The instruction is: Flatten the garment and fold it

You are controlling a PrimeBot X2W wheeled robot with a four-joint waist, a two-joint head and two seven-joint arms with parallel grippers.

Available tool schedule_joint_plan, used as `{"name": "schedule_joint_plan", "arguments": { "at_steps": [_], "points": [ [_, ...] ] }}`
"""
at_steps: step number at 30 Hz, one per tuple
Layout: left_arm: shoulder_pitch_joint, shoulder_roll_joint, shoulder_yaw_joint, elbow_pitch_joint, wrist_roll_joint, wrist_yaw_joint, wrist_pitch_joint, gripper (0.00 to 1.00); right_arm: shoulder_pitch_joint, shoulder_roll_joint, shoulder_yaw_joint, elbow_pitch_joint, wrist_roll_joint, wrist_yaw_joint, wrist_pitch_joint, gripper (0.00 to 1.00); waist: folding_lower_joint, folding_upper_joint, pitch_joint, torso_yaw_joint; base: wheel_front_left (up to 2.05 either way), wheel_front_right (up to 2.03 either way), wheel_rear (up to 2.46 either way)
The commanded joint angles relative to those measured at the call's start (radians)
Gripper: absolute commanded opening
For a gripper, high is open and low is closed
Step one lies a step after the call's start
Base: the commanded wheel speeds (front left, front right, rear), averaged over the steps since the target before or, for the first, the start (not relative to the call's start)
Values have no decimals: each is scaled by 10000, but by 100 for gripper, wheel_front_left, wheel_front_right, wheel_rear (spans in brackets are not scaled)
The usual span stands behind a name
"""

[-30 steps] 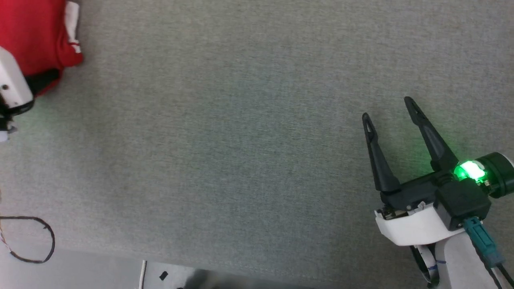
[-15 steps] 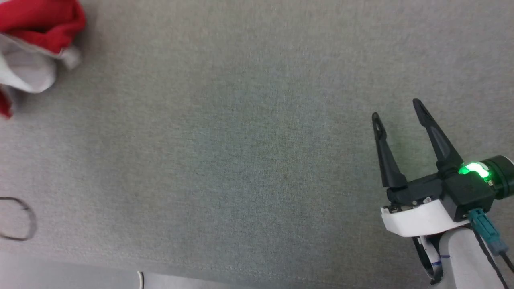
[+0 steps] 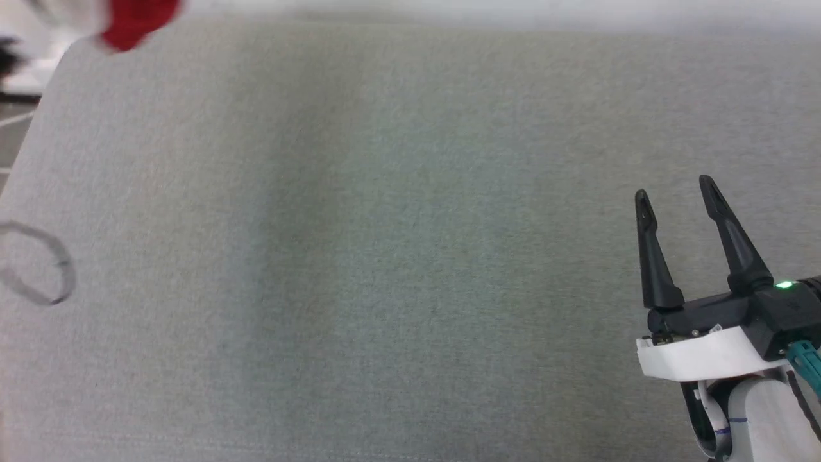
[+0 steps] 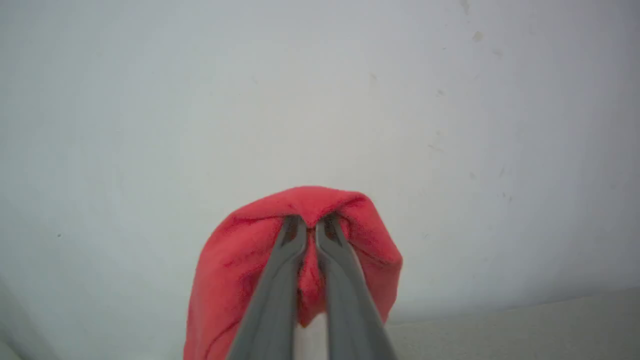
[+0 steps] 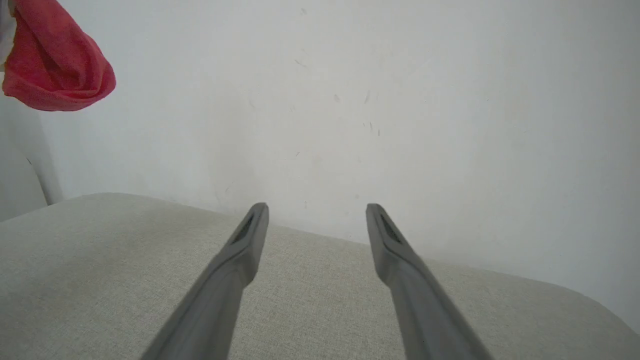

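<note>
left gripper (image 4: 311, 231) has snapped shut since a second ago, and the garment (image 4: 235, 270) has gone from lying at the corner of the grey padded surface (image 3: 385, 256) to hanging bunched; head camera has shifted too. fingers (image 4: 277, 280) pinch a fold of red fabric, the rest draped around and below them, in front of the pale wall (image 4: 320, 75). right gripper (image 3: 673, 189) is spread wide, holding nothing, raised over the surface, well apart from the garment at head view's top left.

Head overhead; wrists level, garment (image 4: 235, 265) common
</note>
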Motion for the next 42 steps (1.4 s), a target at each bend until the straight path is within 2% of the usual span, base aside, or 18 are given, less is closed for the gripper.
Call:
{"name": "schedule_joint_plan", "arguments": {
  "at_steps": [1, 8, 9, 11, 15, 19, 20, 21, 23, 27, 32, 36, 42],
  "points": [
    [-13, -427, -212, -467, 71, -75, -146, 0, 109, 19, -74, -37, 75, -19, -47, 100, 3, 0, -523, -580, 0, 0, 0],
    [1095, -2506, -1390, -1830, -127, 177, -127, 0, 171, 19, -169, -124, 158, -19, -47, 100, 3, 0, -465, -1373, 0, 0, 0],
    [1095, -2506, -1390, -1830, -127, 177, -127, 0, 171, 19, -169, -124, 158, -19, -47, 100, 3, 0, -465, -1373, 0, 0, 0],
    [1664, -3096, -1853, -1818, -99, 299, -156, 0, 172, 19, -208, -136, 198, -19, -47, 100, 3, 0, -376, -1611, 0, 0, 0],
    [2939, -3903, -2638, -1015, -108, 385, -260, 0, 113, 19, -202, -115, 312, -19, -47, 100, 3, 0, -184, -2145, 0, 0, 0],
    [4029, -4059, -3649, 557, 143, 261, 244, 0, 58, 20, -196, -109, 460, -19, -47, 100, 3, 0, -28, -2537, 0, 0, 0],
    [4248, -4054, -3896, 953, 144, 208, 565, 26, 59, 20, -186, -99, 483, -19, -47, 100, 3, 0, -19, -2599, 0, 0, 0],
    [4420, -4044, -4040, 1288, 111, 180, 809, 100, 70, 20, -178, -88, 504, -19, -47, 100, 3, 0, -20, -2642, 0, 0, 0],
    [4585, -4016, -4226, 1637, 143, 132, 847, 100, 121, 20, -191, -59, 532, -19, -47, 100, 3, 0, -64, -2664, 0, 0, 0],
    [4713, -4021, -4142, 1741, 34, 95, 249, 100, 331, 20, -267, 58, 497, -19, -47, 100, 3, 0, -395, -2435, 0, 0, 0],
    [4769, -3832, -3840, 1308, 57, 325, -695, 100, 671, 20, -233, 227, 290, -19, -47, 100, 3, 0, -1129, -1904, 0, 0, 0],
    [5042, -3508, -3407, 568, -67, 693, -1339, 100, 956, 20, -273, 311, 166, -19, -47, 100, 3, 0, -1681, -1415, 0, 0, 0],
    [6146, -2762, -2587, -1169, -61, 1628, -2519, 100, 1373, 20, -126, 481, 37, -19, -47, 100, 3, 0, -2202, -889, 0, 0, 0]
  ]
}}
